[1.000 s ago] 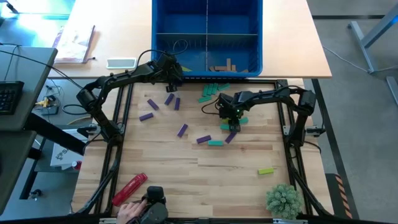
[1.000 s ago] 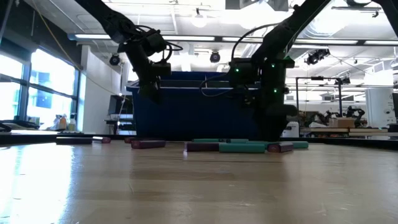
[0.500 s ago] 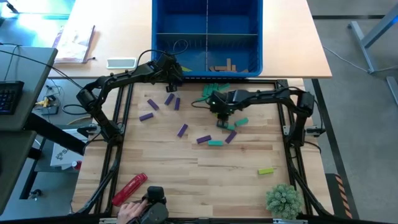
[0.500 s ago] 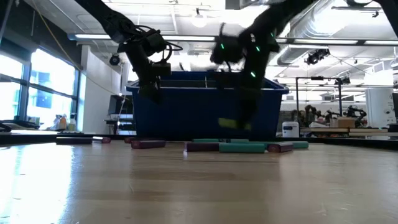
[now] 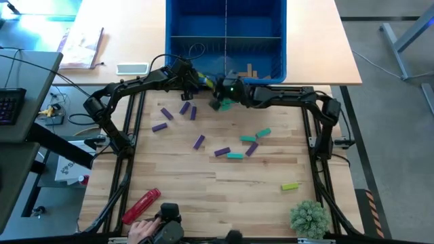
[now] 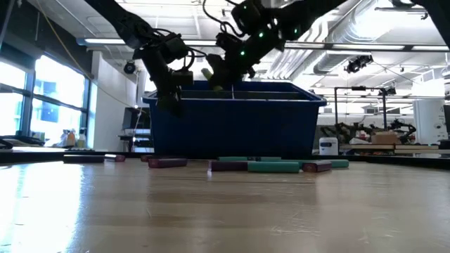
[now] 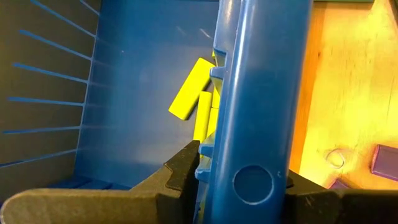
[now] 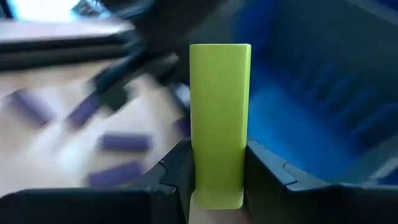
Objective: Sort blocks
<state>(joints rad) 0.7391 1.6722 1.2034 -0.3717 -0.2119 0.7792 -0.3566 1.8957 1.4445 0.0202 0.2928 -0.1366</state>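
Observation:
Purple blocks (image 5: 199, 141) and teal blocks (image 5: 234, 156) lie scattered flat on the wooden table, and one lime block (image 5: 289, 186) lies near the right. The blue bin (image 5: 226, 41) beyond the far edge holds tan blocks (image 5: 247, 70) and lime blocks (image 7: 191, 89). My left gripper (image 5: 186, 76) is shut on the bin's near wall. My right gripper (image 5: 218, 87) hovers just before that wall, shut on a lime block (image 8: 219, 118). My left gripper has one finger (image 7: 183, 171) inside the bin and one outside, with the near wall (image 7: 261, 124) between them, toward the wall's left end. The fingers slant down from the near left. The bin stands on its tabletop. My right gripper pinches the lime block's two long sides (image 8: 217, 177) between its fingers, at the block's rear end. The block lies along the fingers and sticks out well past their tips. It is lifted clear, level with the bin's rim (image 6: 211, 74), and points toward the far left.
A red cylindrical tool (image 5: 141, 205) lies near the front left, with a person's hand (image 5: 139, 230) beside it at the front edge. A green plant (image 5: 310, 217) stands at the front right. A white device (image 5: 132, 68) and a booklet (image 5: 81, 47) lie left of the bin.
My right gripper has risen from among the teal blocks in the table's middle and gone toward the far left, up to the bin's near wall. It has tipped from pointing down to nearly level, carrying the lime block lifted clear of the table.

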